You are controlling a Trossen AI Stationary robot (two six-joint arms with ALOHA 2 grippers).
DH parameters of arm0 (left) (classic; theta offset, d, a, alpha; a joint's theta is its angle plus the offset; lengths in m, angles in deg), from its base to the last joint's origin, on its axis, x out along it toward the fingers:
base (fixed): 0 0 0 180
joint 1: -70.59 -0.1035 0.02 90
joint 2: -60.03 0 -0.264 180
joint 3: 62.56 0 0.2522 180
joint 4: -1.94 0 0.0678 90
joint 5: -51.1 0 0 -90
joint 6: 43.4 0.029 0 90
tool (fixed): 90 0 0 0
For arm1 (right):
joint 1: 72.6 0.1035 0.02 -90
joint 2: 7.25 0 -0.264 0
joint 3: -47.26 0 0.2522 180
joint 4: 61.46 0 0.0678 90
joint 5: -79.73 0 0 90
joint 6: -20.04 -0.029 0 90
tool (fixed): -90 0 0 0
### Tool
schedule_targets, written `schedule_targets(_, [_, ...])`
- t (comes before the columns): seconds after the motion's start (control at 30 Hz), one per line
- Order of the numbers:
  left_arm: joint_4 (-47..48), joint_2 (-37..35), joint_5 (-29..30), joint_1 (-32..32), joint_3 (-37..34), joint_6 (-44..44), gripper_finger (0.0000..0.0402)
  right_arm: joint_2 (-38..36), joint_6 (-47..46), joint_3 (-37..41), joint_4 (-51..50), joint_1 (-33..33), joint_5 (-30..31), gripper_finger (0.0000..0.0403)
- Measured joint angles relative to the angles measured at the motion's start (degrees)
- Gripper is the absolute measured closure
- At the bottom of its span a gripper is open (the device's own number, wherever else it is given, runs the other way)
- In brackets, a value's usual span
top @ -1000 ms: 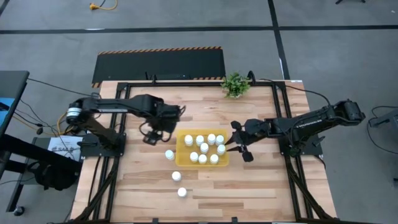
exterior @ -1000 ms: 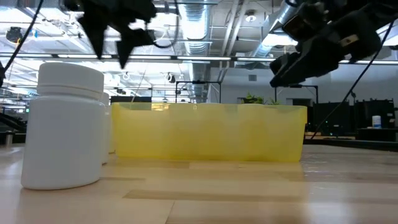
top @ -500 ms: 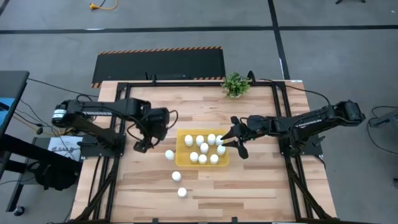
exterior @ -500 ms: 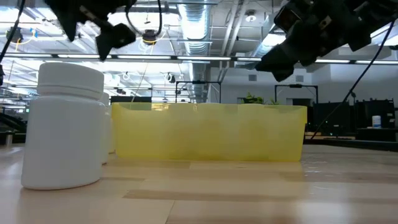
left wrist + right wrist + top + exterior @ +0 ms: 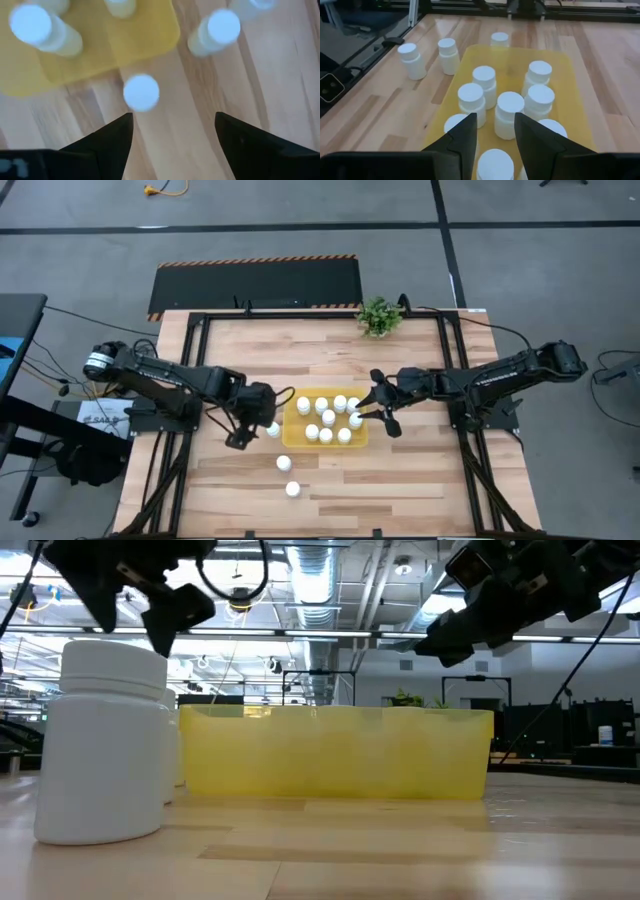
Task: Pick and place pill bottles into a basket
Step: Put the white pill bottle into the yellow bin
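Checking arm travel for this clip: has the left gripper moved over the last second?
Yes. The left gripper has moved toward the table's near edge, from beside the yellow tray's far left corner to the loose bottle beside it.

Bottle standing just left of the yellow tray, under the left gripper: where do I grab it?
Come straight down with the left gripper, open, and close across the round cap of the bottle. It stands upright on the table, apart from the tray.

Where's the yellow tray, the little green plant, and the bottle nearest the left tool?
Yellow tray (image 5: 291,420), high view, bare left floor.
Green plant (image 5: 378,315), high view, leaves.
Nearest bottle (image 5: 272,428), high view, white cap.
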Motion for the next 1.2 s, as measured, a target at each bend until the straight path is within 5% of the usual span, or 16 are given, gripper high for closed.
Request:
schedule_targets(0.27, [-3.3, 0.0, 4.1, -0.9, 0.0, -3.5, 0.0135, 0.0, 0.0, 0.0, -0.9, 0.0, 0.0, 0.0278])
schedule_targets(1.2, [-5.9, 8.7, -0.6, -4.4, 0.0, -1.6, 0.0135, 0.0, -0.2, 0.0, -5.2, 0.0, 0.0, 0.0278])
